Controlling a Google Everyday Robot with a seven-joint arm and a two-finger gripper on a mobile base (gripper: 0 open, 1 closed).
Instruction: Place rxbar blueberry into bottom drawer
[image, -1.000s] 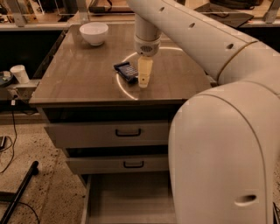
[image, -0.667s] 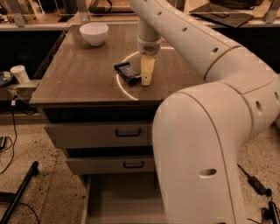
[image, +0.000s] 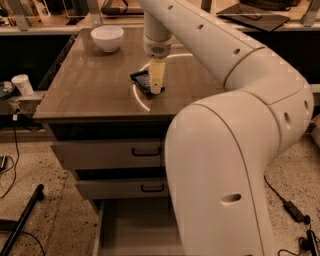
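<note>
Rxbar blueberry (image: 140, 79), a small flat bar in a dark navy wrapper, lies on the brown wood-grain counter (image: 85, 87), upper centre of frame, angled to the counter's edges. Beige-tipped gripper (image: 156, 84) on the white robot arm (image: 235, 165) points straight down at the bar's right end, at or just above the wrapper. Whether it grips the bar, or is wide or narrow: cannot tell. Round white bowl (image: 107, 37) sits at the counter's far left, well apart from the bar. Below the counter, two grey-beige upper drawers with black handles (image: 146, 151) are slightly ajar. Bottom drawer (image: 132, 227), a wide shallow grey-beige tray, is pulled out at lower centre, partly hidden by the arm. White paper cup (image: 22, 84) stands on a ledge at far left.
</note>
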